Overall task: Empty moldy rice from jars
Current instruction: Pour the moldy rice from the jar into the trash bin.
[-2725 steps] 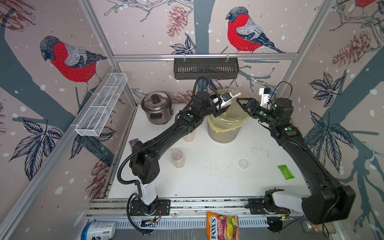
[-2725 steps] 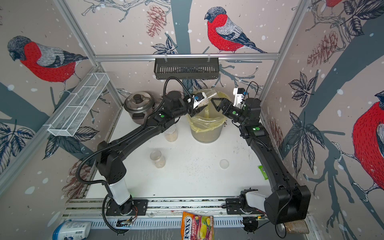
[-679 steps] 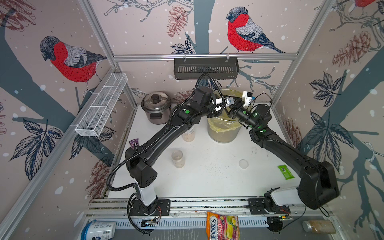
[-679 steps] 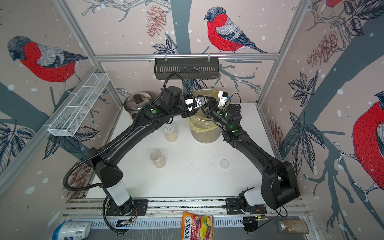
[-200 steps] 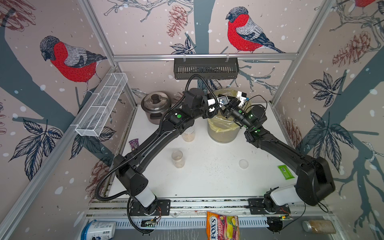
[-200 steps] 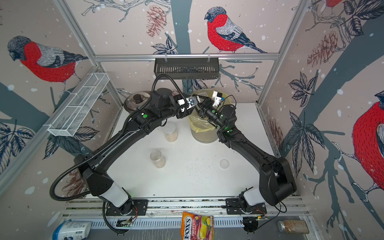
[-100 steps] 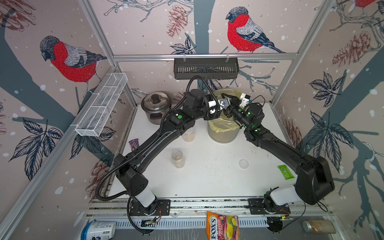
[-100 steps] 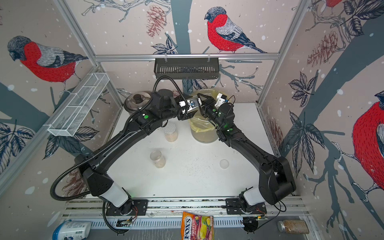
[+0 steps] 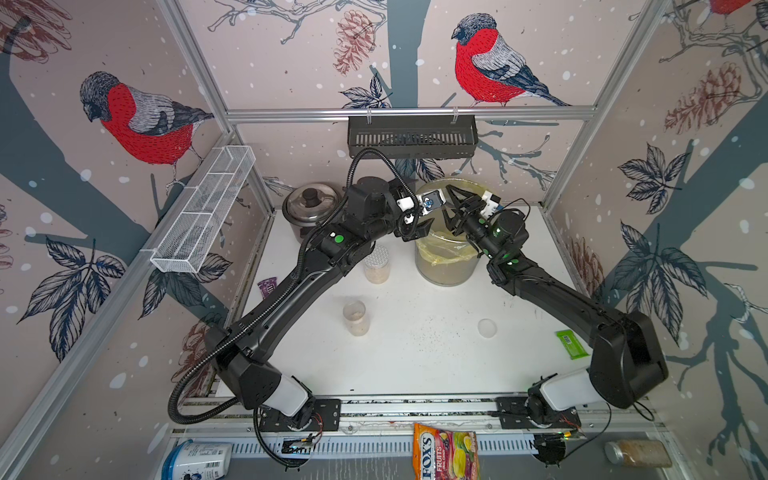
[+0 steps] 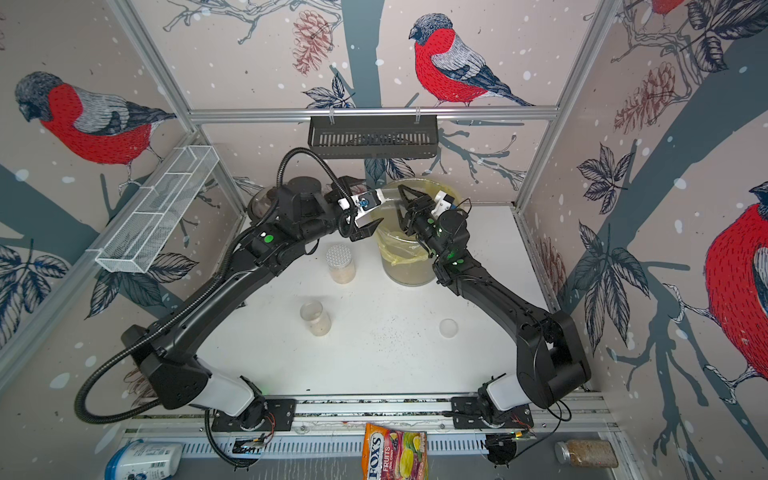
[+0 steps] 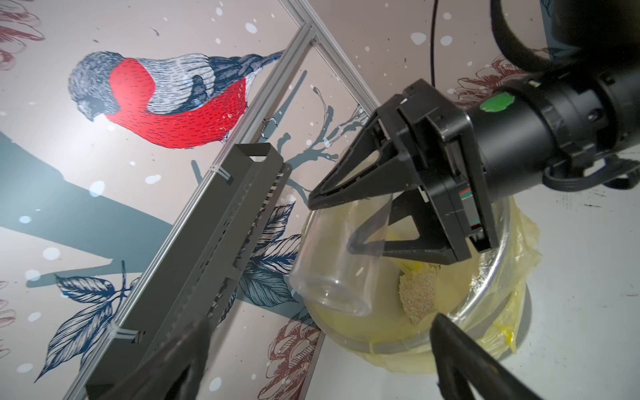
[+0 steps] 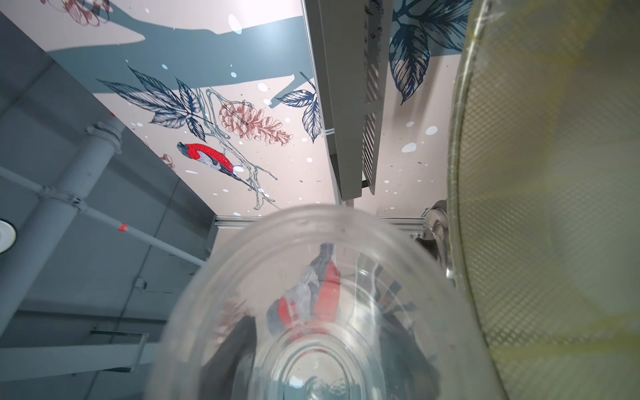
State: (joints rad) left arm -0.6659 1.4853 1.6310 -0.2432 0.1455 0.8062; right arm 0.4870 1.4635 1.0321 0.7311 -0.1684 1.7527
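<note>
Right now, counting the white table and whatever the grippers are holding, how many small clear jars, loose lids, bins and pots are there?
Small clear jars: 3 (held jar in the right gripper, silver-lidded jar, narrow jar)
Loose lids: 1
Bins: 1
Pots: 1
Total: 6

The jar (image 12: 322, 311) is blurred and cropped by the frame; the left gripper (image 11: 322, 320) seems blurred too.

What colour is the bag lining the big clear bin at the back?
Yellow: a thin translucent plastic bag, clearest in the left wrist view.
</note>
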